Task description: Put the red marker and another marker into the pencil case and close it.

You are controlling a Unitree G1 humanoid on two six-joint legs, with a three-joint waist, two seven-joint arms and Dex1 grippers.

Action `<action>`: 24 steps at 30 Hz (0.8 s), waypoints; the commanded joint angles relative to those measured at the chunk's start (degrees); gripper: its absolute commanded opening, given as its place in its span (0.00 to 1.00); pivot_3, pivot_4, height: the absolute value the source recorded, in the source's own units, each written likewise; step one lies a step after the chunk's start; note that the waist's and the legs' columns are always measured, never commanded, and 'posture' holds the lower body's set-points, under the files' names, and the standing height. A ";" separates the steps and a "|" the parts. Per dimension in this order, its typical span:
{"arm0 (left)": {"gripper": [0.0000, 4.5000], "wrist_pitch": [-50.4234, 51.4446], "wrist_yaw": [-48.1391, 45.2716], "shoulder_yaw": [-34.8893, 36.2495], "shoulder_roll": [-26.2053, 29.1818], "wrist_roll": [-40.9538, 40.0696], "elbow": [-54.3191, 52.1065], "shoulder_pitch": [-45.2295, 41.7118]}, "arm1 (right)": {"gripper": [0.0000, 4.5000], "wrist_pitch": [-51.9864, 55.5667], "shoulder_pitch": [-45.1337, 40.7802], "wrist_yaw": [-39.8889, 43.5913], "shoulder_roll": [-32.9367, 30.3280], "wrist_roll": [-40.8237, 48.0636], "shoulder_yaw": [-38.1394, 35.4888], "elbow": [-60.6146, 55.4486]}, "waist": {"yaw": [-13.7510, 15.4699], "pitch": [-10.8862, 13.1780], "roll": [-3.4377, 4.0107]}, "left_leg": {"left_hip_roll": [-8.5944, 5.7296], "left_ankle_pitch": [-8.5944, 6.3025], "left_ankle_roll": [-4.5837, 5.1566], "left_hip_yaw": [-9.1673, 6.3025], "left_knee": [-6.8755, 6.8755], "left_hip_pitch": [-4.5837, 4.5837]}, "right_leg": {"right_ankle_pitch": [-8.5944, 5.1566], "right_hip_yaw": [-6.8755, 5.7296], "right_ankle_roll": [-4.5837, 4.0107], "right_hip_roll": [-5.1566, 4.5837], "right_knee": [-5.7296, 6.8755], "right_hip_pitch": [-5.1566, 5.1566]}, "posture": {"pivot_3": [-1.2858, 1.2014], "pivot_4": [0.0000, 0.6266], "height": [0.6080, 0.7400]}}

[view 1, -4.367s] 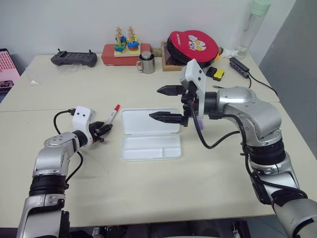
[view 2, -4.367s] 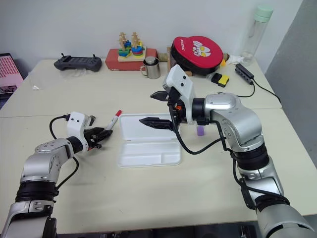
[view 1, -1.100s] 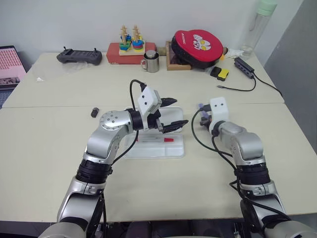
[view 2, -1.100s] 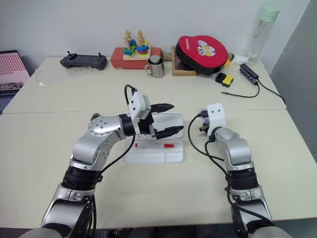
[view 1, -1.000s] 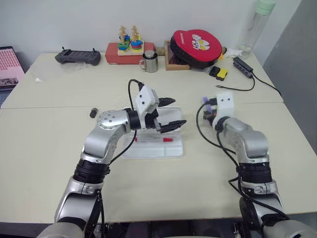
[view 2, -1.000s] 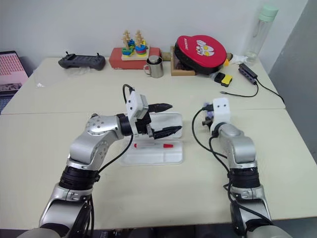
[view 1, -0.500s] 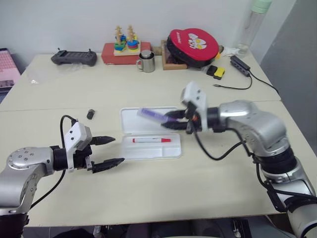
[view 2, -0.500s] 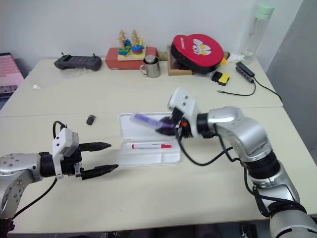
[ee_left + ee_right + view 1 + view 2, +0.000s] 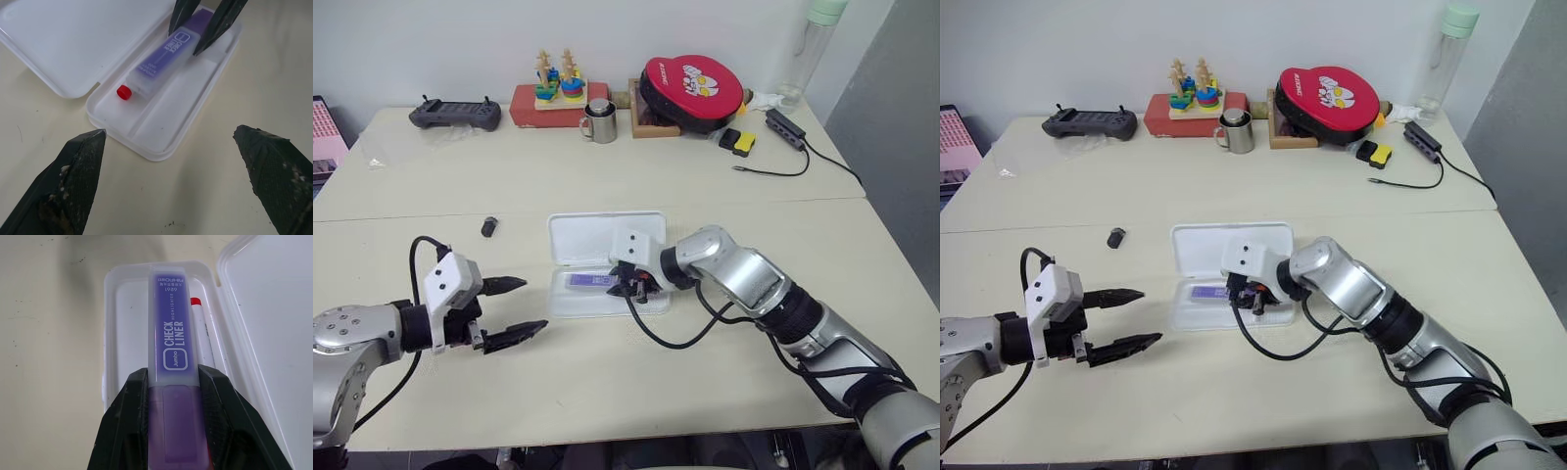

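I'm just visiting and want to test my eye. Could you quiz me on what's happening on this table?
1. True or false: the pencil case lies open.
2. Which claw grips the purple marker? A left, B right.
3. What lies in the tray beside the purple marker?

Key:
1. True; its lid is folded back.
2. B; the right claw pinches it over the tray, the left claw is open and empty.
3. The red marker.

head pair: look down from above my arms over the table (image 9: 607,392) | left wrist: near, facing the open pencil case (image 9: 161,122) | right wrist: very near, above it | shared: case tray.
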 commanded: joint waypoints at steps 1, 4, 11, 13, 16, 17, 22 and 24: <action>1.00 0.23 0.90 0.97 -0.01 -1.52 -1.45 -0.76 | 0.24 -0.10 -0.70 1.16 1.48 -0.53 -0.15 -1.80 | 0.00 0.00 0.00 | 0.00 0.00 0.00 0.00 0.00 0.00 | 0.00 0.00 0.00 0.00 0.00 0.00 | 0.52 0.24 1.00; 1.00 0.62 1.53 0.58 -0.10 -1.90 -1.55 -1.51 | 0.24 0.92 -0.27 1.63 2.56 -0.45 0.30 -3.19 | 0.05 0.00 0.00 | 0.00 0.00 0.00 0.00 0.00 0.00 | 0.00 -0.01 0.00 0.00 0.00 0.00 | 0.52 0.24 1.00; 1.00 1.45 2.57 -0.14 -0.24 -2.65 -2.33 -1.99 | 0.24 0.49 0.52 2.20 2.92 -1.69 1.35 -2.53 | 0.03 0.00 0.00 | 0.00 0.00 0.00 0.00 0.00 0.00 | 0.00 0.00 0.00 0.00 0.00 0.00 | 0.52 0.24 1.00; 1.00 1.63 2.81 -0.16 -0.29 -2.79 -2.51 -2.04 | 0.24 0.21 0.57 2.29 3.14 -2.13 1.25 -2.04 | 0.02 0.00 0.00 | 0.00 0.00 0.00 0.00 0.00 0.00 | 0.00 0.00 0.00 0.00 0.00 -0.01 | 0.52 0.24 1.00; 1.00 2.03 3.19 -0.05 -0.14 -2.71 -2.52 -1.83 | 0.39 0.18 0.63 2.54 3.55 -2.10 0.75 -1.84 | 0.02 0.00 0.00 | 0.00 0.00 0.00 0.00 0.00 0.00 | 0.00 0.00 0.00 0.00 0.00 -0.01 | 0.52 0.24 1.00; 1.00 2.03 3.44 0.04 -0.23 -2.64 -2.27 -1.96 | 0.43 0.23 0.61 2.59 3.71 -1.94 0.51 -1.84 | 0.02 0.00 0.00 | 0.00 0.00 0.00 0.00 0.00 0.01 | 0.00 0.00 0.00 0.00 0.00 -0.01 | 0.52 0.24 1.00; 1.00 1.92 4.29 0.17 -0.57 -2.83 -1.68 -2.75 | 0.71 -0.01 0.43 3.23 3.67 -1.76 -0.21 -1.86 | 0.03 0.00 0.00 | 0.00 0.00 0.00 0.00 0.00 0.00 | 0.00 0.00 0.00 0.00 0.00 -0.01 | 0.52 0.24 1.00; 1.00 3.15 6.54 1.04 -1.58 -3.56 -0.58 -4.34 | 0.81 -0.27 0.10 3.45 3.67 -0.90 -1.94 -2.35 | 0.06 0.00 0.00 | 0.00 0.00 0.00 0.00 0.00 0.00 | 0.00 0.00 0.00 0.00 0.00 -0.01 | 0.52 0.24 1.00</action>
